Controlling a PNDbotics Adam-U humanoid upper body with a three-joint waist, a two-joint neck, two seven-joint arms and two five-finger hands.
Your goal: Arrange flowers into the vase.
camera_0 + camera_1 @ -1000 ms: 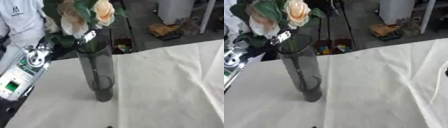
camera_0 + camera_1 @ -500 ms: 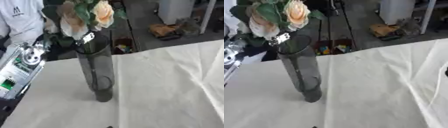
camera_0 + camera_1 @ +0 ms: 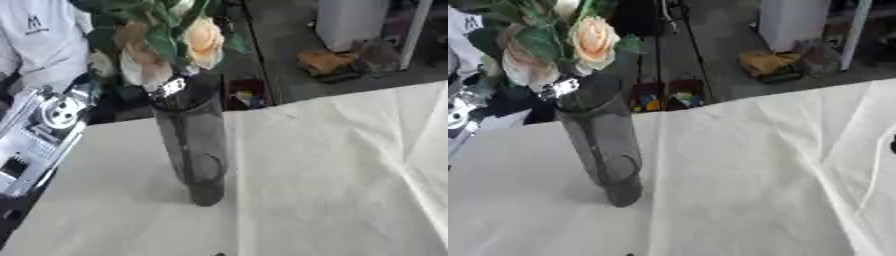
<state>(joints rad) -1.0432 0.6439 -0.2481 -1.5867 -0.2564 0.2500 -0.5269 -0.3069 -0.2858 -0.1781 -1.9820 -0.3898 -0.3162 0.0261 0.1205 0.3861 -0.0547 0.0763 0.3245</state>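
Observation:
A tall dark glass vase (image 3: 194, 145) stands upright on the white cloth, left of centre. A bunch of flowers (image 3: 175, 42) with a peach rose (image 3: 203, 40), paler blooms and green leaves sits at its mouth. The stems reach down inside the glass. My left hand (image 3: 169, 88) shows as a silver and dark part right at the rim, closed on the stems below the blooms; leaves hide most of it. Its silver and white forearm (image 3: 48, 125) comes in from the left edge. My right hand is out of view.
The white tablecloth (image 3: 332, 175) is creased and spreads wide to the right of the vase. Past the table's far edge lie a dark floor, a box of coloured bits (image 3: 245, 95), a brown heap (image 3: 328, 61) and a white cabinet (image 3: 350, 20). A white garment (image 3: 39, 40) hangs at upper left.
The bunch has sunk lower, its blooms now closer to the vase rim. The vase has stayed in place.

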